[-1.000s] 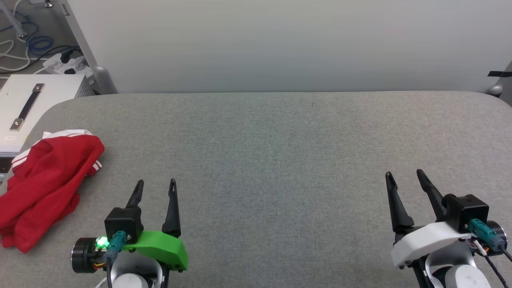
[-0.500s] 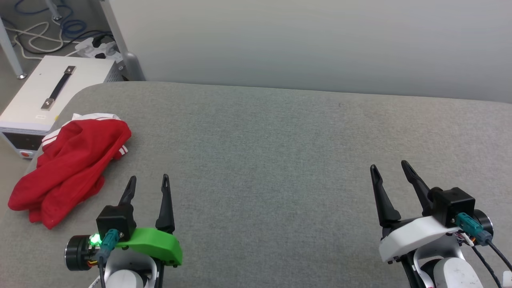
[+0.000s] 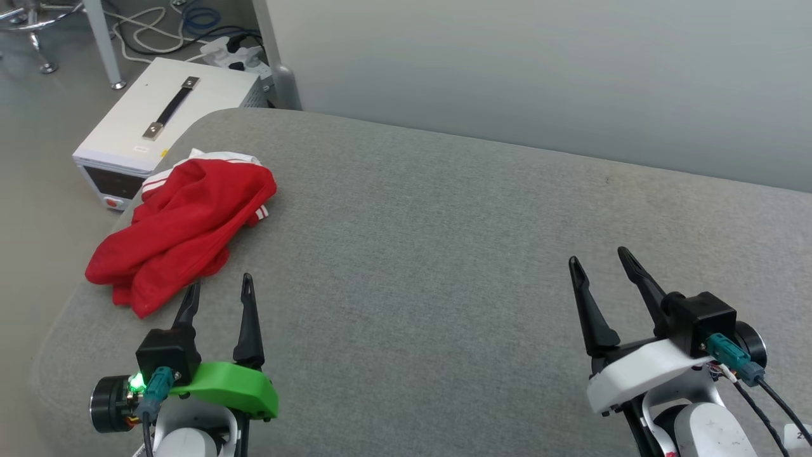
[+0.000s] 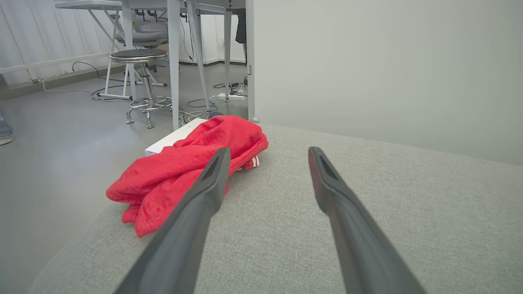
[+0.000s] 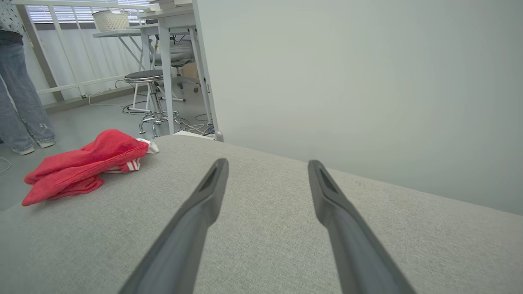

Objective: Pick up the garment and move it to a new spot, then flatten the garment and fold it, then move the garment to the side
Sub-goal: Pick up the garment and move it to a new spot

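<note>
The garment [image 3: 181,228] is a crumpled red shirt with white striped trim, lying bunched near the left edge of the grey padded table [image 3: 444,254]. In the left wrist view the garment [image 4: 192,163] lies just ahead and to the left of my fingers. In the right wrist view the garment [image 5: 83,163] is far off to the left. My left gripper [image 3: 219,285] stands open just short of the garment, with nothing between its fingers. At the lower right my right gripper [image 3: 599,259] hovers over bare table, open too.
A white box with a dark handle [image 3: 165,120] sits on the floor past the table's left corner, with cables and a power strip [image 3: 228,51] behind it. A pale wall backs the table. A stool [image 4: 141,77] and a person's legs [image 5: 20,98] are off to the left.
The head camera has swung left, so the garment and the white box now sit further right in the picture. Both grippers stay open and the garment lies as before.
</note>
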You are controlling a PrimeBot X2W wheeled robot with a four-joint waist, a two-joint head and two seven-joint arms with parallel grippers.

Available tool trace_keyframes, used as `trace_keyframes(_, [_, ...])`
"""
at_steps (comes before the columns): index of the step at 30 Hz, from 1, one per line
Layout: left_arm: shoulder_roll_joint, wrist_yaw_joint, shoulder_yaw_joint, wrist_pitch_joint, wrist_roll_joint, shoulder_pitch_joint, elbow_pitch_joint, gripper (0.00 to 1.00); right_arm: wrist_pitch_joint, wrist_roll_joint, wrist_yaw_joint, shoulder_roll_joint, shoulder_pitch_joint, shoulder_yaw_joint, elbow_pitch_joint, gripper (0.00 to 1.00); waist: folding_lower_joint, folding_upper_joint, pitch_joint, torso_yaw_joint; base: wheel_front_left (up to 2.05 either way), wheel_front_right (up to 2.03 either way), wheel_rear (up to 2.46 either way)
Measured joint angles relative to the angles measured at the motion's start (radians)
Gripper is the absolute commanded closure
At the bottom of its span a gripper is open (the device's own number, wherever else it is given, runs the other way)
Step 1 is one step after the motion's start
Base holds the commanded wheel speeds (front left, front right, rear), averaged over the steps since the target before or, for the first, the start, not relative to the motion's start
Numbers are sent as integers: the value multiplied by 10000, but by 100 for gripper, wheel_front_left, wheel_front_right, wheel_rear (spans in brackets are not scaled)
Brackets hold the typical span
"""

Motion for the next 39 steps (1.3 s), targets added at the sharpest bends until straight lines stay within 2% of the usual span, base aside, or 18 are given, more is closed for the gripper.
trace_keyframes(26, [0,-142,387,-554,-73,-117,313,0,-188,117,0,-56,-211,389,-84,0,0,0,17,2483,0,0,0])
trace_keyframes(33, [0,-184,437,-654,-75,-211,454,0,-274,136,0,-42,-306,439,-82,0,0,0,43,2943,0,0,0])
trace_keyframes(39, [0,-184,447,-652,-73,-211,468,0,-278,150,0,-21,-374,447,-69,0,-1,0,63,2953,0,0,0])
